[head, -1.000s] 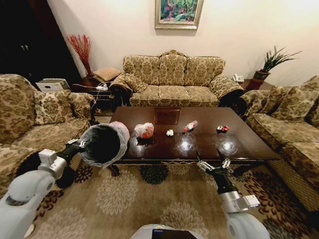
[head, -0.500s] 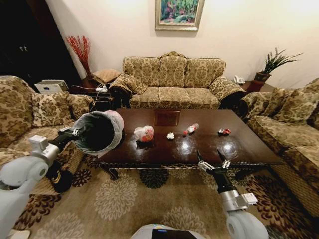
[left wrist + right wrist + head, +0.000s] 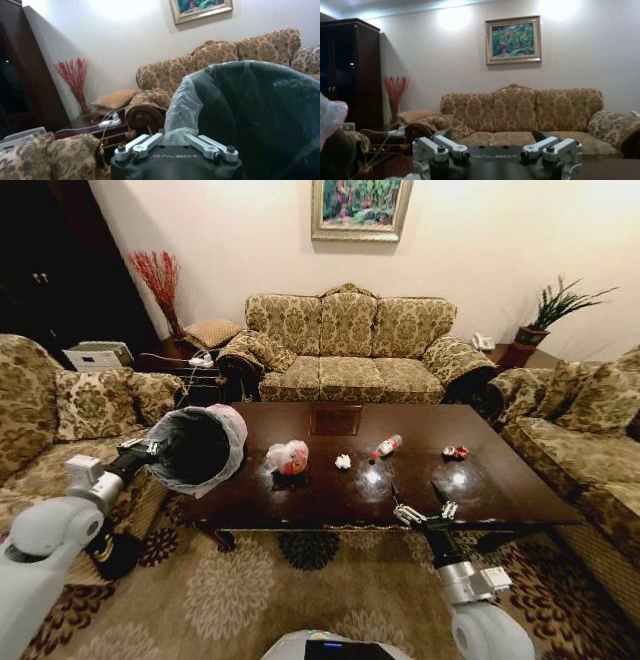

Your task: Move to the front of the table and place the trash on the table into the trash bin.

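- Gripping the trash bin (image 3: 198, 446) by its liner rim, the left hand (image 3: 148, 448) is clenched, at 9 o'clock of the bench (image 3: 330, 480).
- Right hand (image 3: 420, 509) released, at the bench's 6 o'clock edge.

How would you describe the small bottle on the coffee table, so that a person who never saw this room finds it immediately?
Start at the dark brown coffee table in front of the floral sofa. Four small items lie in a row across its middle; the bottle is the third from the robot's left, between the white paper wad and the crushed red-and-silver can. It alone is clear and elongated, lying on its side with a red label.
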Motion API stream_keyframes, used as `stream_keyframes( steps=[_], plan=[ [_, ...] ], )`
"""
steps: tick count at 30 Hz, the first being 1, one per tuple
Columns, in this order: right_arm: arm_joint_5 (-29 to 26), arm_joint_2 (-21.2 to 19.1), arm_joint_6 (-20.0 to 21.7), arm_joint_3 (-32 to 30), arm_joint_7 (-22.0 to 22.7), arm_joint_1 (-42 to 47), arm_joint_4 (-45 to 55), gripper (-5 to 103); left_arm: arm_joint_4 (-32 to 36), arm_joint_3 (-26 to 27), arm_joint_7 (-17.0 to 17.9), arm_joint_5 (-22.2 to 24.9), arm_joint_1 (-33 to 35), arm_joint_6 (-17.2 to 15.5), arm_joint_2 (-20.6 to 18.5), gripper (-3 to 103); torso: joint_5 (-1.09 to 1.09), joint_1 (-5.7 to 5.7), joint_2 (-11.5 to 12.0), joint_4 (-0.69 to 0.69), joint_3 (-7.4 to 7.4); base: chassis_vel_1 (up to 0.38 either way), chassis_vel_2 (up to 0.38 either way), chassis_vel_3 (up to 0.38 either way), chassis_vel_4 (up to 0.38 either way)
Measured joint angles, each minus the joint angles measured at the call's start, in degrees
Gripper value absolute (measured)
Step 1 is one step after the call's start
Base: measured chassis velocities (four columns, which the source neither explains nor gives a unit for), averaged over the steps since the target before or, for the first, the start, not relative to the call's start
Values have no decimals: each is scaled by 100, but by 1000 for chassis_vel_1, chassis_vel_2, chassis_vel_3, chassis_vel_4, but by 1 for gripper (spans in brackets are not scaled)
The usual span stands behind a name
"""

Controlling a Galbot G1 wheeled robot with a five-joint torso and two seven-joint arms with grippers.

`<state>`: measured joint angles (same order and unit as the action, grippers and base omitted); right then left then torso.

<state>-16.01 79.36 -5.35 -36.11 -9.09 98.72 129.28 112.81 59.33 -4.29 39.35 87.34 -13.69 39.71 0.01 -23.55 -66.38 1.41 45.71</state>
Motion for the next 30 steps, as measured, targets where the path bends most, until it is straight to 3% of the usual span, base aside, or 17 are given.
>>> stream_keyframes(
  steps=[6,7,13,19,24,30],
  plan=[
    [-274,-62,-144,105,-59,-141,-227,100,-9,-134,300,-53,-88,94,-40,2,-2,-5,4,-1,1,-247,251,253,-252],
    [-340,-126,-26,170,-59,-238,-296,100,-16,-163,417,-163,-111,135,-66,2,5,-4,3,-2,0,-189,202,217,-175],
    [-420,-347,363,490,-88,-502,-392,100,66,-223,695,-305,-86,94,-139,2,-4,-7,5,-2,1,-91,71,84,-73],
    [-538,-803,629,1460,-87,-1516,-1051,100,45,-282,891,-305,-73,124,-227,2,2,11,1,2,-6,15,-11,-16,19],
    [-502,-904,912,2000,31,-2074,-1426,100,97,-245,890,-320,-10,118,-245,2,-2,6,2,1,-3,14,-19,-12,34],
    [-531,-813,1204,2987,136,-3365,-2425,100,146,-240,890,-426,10,71,-261,2,-1,-1,5,-1,0,0,0,0,0]
  ],
)
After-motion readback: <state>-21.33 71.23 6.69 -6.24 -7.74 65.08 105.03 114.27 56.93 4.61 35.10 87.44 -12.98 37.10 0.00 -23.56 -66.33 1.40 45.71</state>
